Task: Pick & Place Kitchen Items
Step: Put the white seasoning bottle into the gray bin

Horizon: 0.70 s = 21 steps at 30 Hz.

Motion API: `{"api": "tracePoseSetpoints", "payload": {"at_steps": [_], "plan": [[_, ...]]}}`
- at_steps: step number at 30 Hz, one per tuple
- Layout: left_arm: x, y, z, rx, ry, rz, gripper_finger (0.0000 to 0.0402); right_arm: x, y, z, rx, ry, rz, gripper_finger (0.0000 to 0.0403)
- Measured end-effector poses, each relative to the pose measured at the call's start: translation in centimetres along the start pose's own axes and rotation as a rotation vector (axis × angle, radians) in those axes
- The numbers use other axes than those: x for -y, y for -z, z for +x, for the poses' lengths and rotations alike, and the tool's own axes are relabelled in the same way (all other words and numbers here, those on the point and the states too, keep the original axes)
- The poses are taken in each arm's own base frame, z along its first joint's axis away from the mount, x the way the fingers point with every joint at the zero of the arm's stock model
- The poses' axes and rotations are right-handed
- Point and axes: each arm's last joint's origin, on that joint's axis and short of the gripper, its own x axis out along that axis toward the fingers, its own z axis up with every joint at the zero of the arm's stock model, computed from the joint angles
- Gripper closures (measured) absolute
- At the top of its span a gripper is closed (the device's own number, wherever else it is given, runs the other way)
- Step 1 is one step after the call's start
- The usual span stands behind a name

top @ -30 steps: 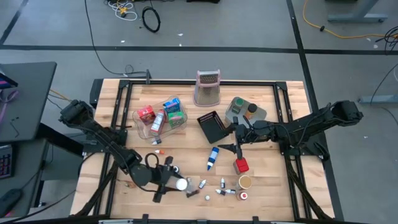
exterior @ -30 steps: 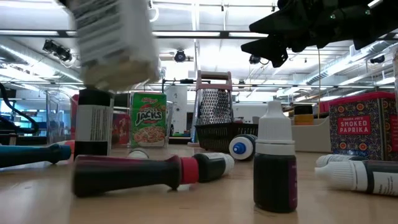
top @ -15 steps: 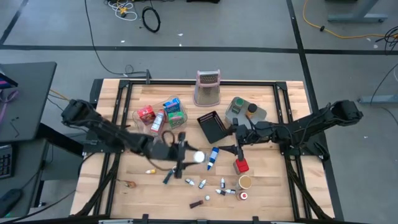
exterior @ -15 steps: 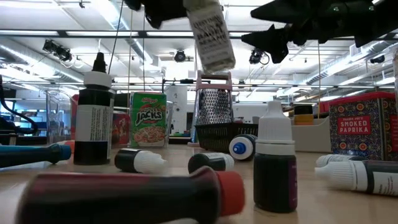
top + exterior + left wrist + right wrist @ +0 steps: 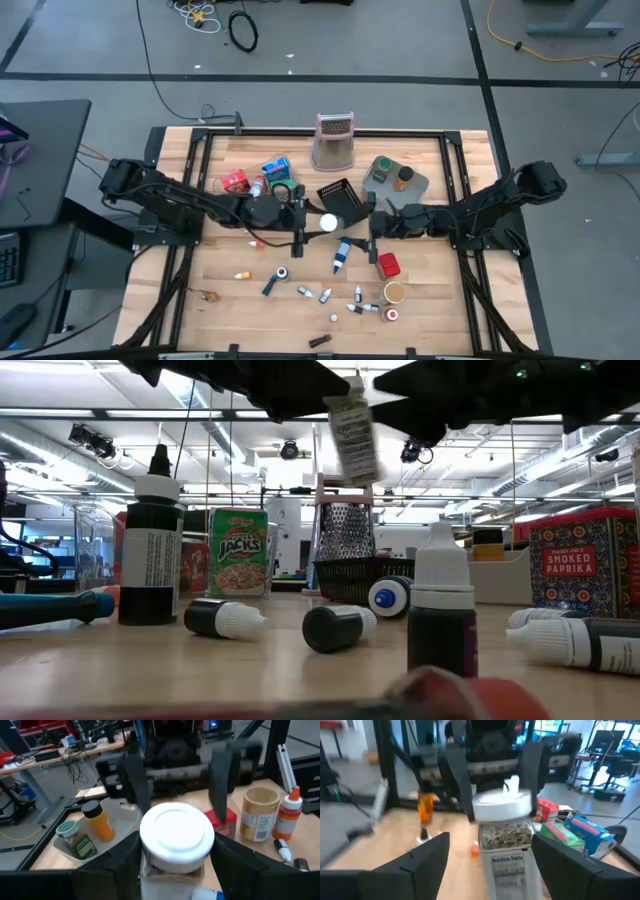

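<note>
A clear jar with a white lid [image 5: 327,222] and a white label is in the air over the table's middle. It shows tilted in the low view [image 5: 352,435]. My left gripper [image 5: 310,222] reaches in from the left and is shut on it. My right gripper [image 5: 367,226] faces it from the right, open. Its fingers [image 5: 427,862] stand on either side of the jar's body [image 5: 510,865] with a gap to each. Other kitchen items lie on the table: a blue-white bottle [image 5: 343,252], a red can [image 5: 388,265], a tan can [image 5: 394,291] and small vials [image 5: 325,294]. My left gripper pinches the jar's body just below the white lid [image 5: 175,870] between its two fingers [image 5: 122,865]. The fingers come level from the table's left. The jar is lifted clear of the table, lid upward and slightly tilted.
The black mesh basket [image 5: 340,203] sits just beyond the jar, and the metal grater stand [image 5: 335,141] is farther back. The clear tray [image 5: 232,205] holds packets at centre left. The grey bin [image 5: 380,178] holds two spice jars. Vials stand and lie near the near edge [image 5: 440,625].
My left gripper has carried the jar from the near left of the table up and toward the middle, to face my right gripper. My right gripper has shifted slightly toward it. A dark item with a red collar has rolled nearer the front edge.
</note>
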Motion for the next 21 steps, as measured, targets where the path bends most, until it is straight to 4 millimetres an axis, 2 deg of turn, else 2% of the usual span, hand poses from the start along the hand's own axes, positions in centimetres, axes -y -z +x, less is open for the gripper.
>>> {"api": "tracePoseSetpoints", "payload": {"at_steps": [6,12,16,21], "plan": [[-0.3,-0.1,0.1,0.010,-0.019,0.021,0.0182,0.0,-1.0,2.3,-0.046,0.101,-0.074,0.0083],[-0.5,0.0,0.1,0.003,-0.049,0.048,0.0183,0.8,-1.8,2.8,-0.047,0.153,-0.074,0.0065],[-0.8,0.0,0.2,0.005,-0.025,0.044,0.0184,1.5,-1.9,3.1,-0.057,0.146,-0.086,0.0070],[-0.9,0.1,0.2,0.001,-0.027,0.044,0.0175,2.0,-1.8,3.2,-0.057,0.088,-0.058,0.0100]]}}
